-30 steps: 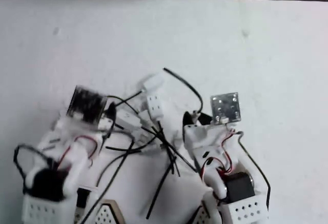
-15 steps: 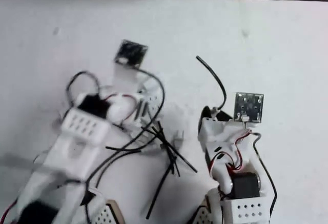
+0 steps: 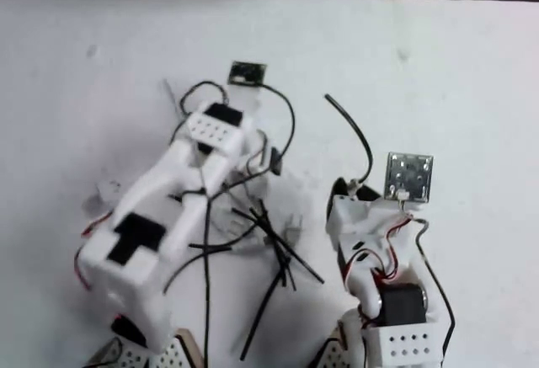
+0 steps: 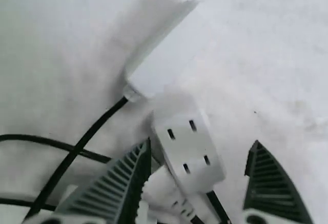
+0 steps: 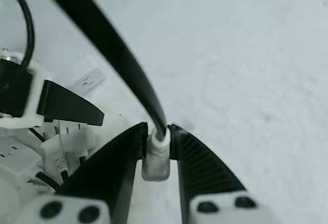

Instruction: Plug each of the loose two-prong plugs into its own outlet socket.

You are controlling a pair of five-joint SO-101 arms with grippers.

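Plugs and sockets on the white table. The task's hardware forms a tangle of white socket blocks and plugs on thin black leads, lying toward the table's front between the two arms. Seen from the left wrist, one white outlet socket lies flat with two pairs of slots facing up. A flat white block lies just past its far end, with a thin cord leaving one corner. The left gripper is spread wide and holds nothing. Its ribbed dark fingers stand on either side of the outlet socket, one just beside the socket's edge and the other apart from it. The left arm lies stretched across the tangle. The right gripper is clenched on a plug, a small white rounded body pinched between both black pads; its prongs are hidden. The plug's cord leaves the plug's upper end and arcs away above the gripper. The right arm stands beside the tangle, apart from it, holding the plug above bare table. More white socket blocks lie off to one side.
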